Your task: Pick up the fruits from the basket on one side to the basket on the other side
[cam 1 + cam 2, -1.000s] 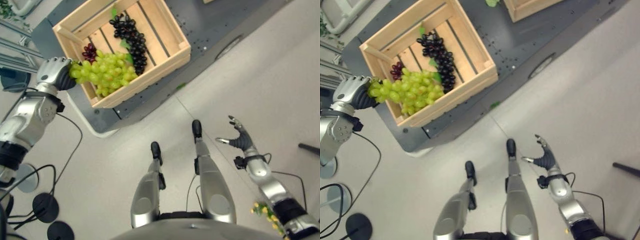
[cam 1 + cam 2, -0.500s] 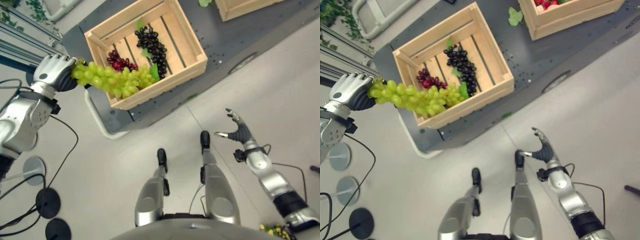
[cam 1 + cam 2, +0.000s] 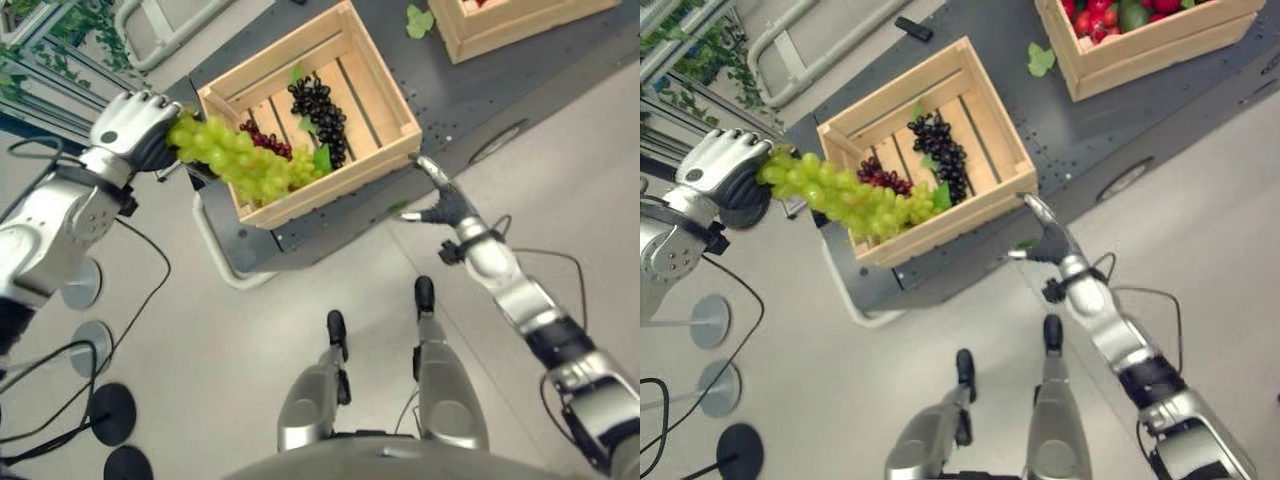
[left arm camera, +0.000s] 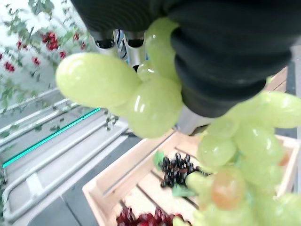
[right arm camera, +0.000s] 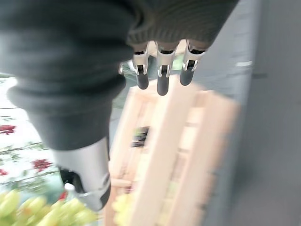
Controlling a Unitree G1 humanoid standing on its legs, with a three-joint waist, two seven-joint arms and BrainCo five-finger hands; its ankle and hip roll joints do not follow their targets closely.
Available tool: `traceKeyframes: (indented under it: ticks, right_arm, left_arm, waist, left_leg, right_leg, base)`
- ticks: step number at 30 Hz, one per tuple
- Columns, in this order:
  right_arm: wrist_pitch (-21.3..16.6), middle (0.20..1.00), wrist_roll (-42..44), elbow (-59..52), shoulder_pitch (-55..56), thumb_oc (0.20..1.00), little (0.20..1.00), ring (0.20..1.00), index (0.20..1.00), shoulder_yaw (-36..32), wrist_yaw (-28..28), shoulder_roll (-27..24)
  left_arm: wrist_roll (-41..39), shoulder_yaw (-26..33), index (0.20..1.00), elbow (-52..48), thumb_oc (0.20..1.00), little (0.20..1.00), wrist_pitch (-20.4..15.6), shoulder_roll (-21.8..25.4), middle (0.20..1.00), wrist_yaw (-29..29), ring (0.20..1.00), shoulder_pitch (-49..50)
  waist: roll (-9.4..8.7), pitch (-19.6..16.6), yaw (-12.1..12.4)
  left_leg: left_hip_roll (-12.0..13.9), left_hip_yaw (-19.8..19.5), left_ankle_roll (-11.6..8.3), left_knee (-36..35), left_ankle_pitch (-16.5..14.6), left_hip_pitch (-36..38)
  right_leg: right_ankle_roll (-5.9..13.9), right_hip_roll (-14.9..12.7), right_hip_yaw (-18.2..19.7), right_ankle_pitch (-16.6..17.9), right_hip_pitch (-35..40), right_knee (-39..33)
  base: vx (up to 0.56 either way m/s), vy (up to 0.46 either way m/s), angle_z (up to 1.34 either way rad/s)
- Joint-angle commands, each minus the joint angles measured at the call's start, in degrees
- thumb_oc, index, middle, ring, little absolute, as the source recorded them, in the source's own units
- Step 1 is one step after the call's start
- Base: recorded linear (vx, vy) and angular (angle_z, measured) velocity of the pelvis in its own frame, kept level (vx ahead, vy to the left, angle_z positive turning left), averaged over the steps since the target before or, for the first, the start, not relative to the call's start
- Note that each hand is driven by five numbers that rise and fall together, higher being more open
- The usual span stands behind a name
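Bright, even light overhead; soft shadows at six o'clock. Heavy blur across the wooden crate (image 5: 174, 155) up close, green grapes (image 4: 155, 101) glossy, smeared toward three o'clock.

right hand (image 3: 443, 203) raised to crate (image 3: 385, 95) corner

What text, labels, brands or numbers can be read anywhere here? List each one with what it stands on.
None: no readable text shows in any view.
The wooden crate by the left hand, the green grapes that hand grips, the dark grapes and the second crate bear no print.
The open right hand carries no marking.
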Motion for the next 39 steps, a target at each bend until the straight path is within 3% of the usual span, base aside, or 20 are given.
traceKeyframes:
  ticks: [1, 14, 23, 28, 39]
  right_arm:
    - [0.04, 1.0, 0.36, 0.82, -2.55, 1.0, 1.0, 1.0, 1.0, 5.14, 1.5, 2.29]
    - [0.99, 1.0, 3.48, 11.91, -8.37, 1.0, 1.0, 1.0, 1.0, 13.89, 2.2, 14.31]
    - [0.45, 1.0, 4.42, 14.85, -13.14, 1.0, 1.0, 1.0, 1.0, 16.59, 1.07, 18.31]
    - [0.28, 1.0, 6.14, 12.39, -10.62, 1.0, 1.0, 1.0, 1.0, 15.46, 1.57, 17.64]
    - [-0.08, 1.0, 9.03, -6.02, 1.66, 1.0, 1.0, 1.0, 1.0, 4.71, 3.42, 8.17]
  left_arm:
    - [1.15, -1.1, 0.2, 1.31, 0.2, 0.2, 1.72, 0.45, 0.2, 2.09, 0.2, -6.54]
    - [2.57, -6.31, 0.2, -0.49, 0.2, 0.2, 1.9, -6.93, 0.2, 3.0, 0.2, -12.12]
    - [2.98, -10.14, 0.2, -0.63, 0.2, 0.2, 1.4, -10.3, 0.2, 2.62, 0.2, -15.14]
    - [3.58, -8.04, 0.2, -0.59, 0.2, 0.2, 1.98, -9.85, 0.2, 2.63, 0.2, -12.39]
    - [8.24, 0.12, 0.2, 0.64, 0.2, 0.2, 3.65, -10.54, 0.2, 1.53, 0.2, -2.54]
  waist:
    - [1.22, -5.55, 0.48]
    - [1.42, -8.14, 1.79]
    - [1.2, -9.37, 2.33]
    - [0.81, -9.38, 2.26]
    - [-1.21, -9.25, 0.64]
  left_leg:
    - [-1.7, -2.07, 1.8, 0.17, 0.78, -3.68]
    - [-1.73, -3.3, 1.86, 0.23, 0.41, -2.83]
    - [-1.67, -3.65, 1.77, 0.17, 0.43, -3.12]
    - [-1.58, -3.68, 1.79, 0.15, 0.41, -3.26]
    - [-1.18, -3.3, 1.71, 0.16, -0.13, -2.83]
  right_leg:
    - [4.98, 2.13, 0.06, -12.84, 6.3, 0.75]
    - [4.48, 2.25, -0.64, -13.53, 8.14, 0.63]
    - [4.52, 2.29, -1.01, -13.55, 8.15, 0.58]
    - [4.56, 2.34, -1.11, -13.52, 8.08, 0.55]
    - [4.62, 2.59, -1.4, -13.78, 8.33, 0.58]
  base:
    - [0.0, 0.0, 0.0]
    - [0.01, 0.001, 0.03]
    - [0.0, -0.001, 0.01]
    - [0.0, 0.0, 0.0]
    - [0.01, -0.003, 0.01]
